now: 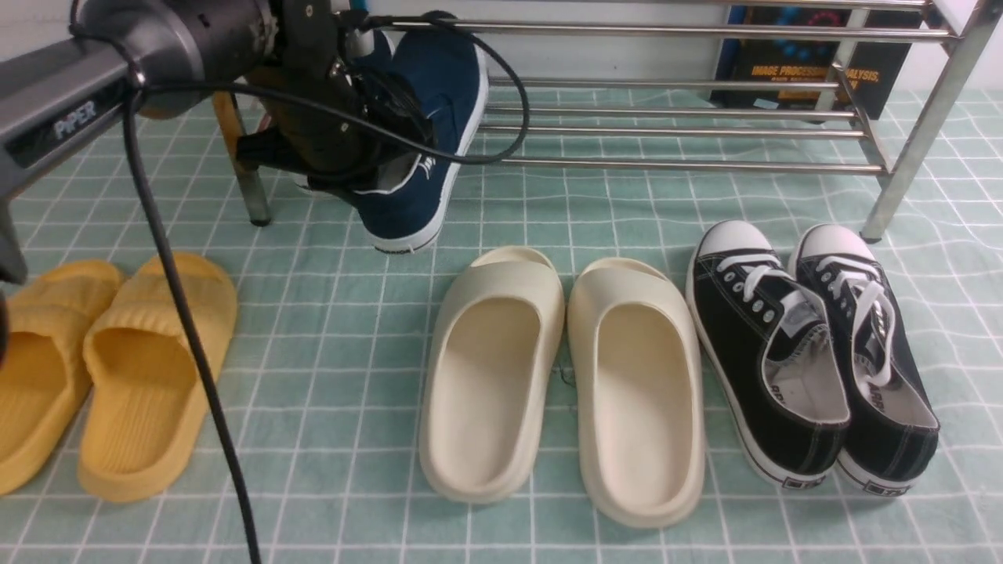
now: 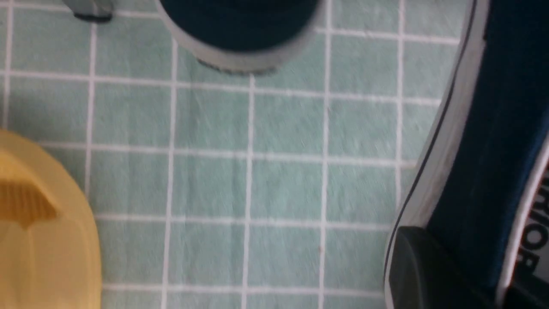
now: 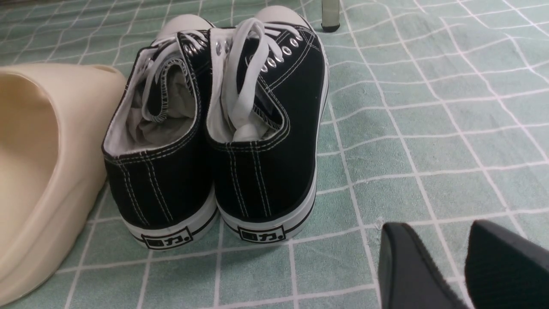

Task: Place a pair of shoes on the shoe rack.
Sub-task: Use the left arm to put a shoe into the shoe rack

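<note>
One navy-blue slip-on shoe [image 1: 431, 117] hangs tilted off the floor in front of the left end of the shoe rack [image 1: 674, 117], white sole facing right. My left gripper [image 1: 376, 168] is shut on its side wall. In the left wrist view one finger [image 2: 420, 266] presses the outside by the sole of that shoe [image 2: 484, 141]. The heel of the other navy shoe [image 2: 240, 30] rests on the rack's lowest shelf close to a rack leg [image 2: 90, 8]; the arm hides it in the front view. My right gripper [image 3: 435, 227] hovers open and empty over the floor, to the right of the black sneakers.
Yellow slides [image 1: 117, 368] lie at the front left, cream slides [image 1: 548, 376] in the middle and black lace-up sneakers [image 1: 807, 352] at the right, all on the green checked mat. A dark book [image 1: 815, 70] stands behind the rack. The arm's cable [image 1: 188, 329] hangs over the yellow slides.
</note>
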`<state>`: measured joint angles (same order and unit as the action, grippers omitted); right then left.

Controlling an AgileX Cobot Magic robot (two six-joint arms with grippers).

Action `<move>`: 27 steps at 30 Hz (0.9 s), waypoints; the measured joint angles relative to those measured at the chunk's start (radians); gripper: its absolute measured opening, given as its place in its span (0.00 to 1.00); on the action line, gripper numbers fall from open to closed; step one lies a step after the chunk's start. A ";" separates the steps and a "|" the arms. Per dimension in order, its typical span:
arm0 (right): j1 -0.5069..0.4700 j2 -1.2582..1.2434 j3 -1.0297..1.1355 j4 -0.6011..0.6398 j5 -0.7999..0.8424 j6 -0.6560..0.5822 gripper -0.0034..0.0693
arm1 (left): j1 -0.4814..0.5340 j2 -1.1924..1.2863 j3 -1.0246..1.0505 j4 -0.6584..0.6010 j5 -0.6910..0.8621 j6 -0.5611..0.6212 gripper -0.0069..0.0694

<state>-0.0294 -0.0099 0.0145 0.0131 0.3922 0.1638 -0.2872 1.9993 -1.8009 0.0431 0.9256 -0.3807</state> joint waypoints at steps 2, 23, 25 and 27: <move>0.000 0.000 0.000 0.000 0.000 0.000 0.39 | 0.005 0.036 -0.038 0.002 0.002 0.000 0.09; 0.000 0.000 0.000 0.000 0.000 0.000 0.39 | 0.004 0.156 -0.167 -0.004 -0.175 0.004 0.18; 0.000 0.000 0.000 0.000 0.000 0.000 0.39 | 0.009 0.156 -0.169 0.004 -0.193 -0.028 0.25; 0.000 0.000 0.000 0.000 0.000 0.000 0.39 | 0.015 0.156 -0.169 0.005 -0.201 -0.055 0.29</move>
<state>-0.0294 -0.0099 0.0145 0.0131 0.3922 0.1638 -0.2726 2.1550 -1.9704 0.0480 0.7250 -0.4355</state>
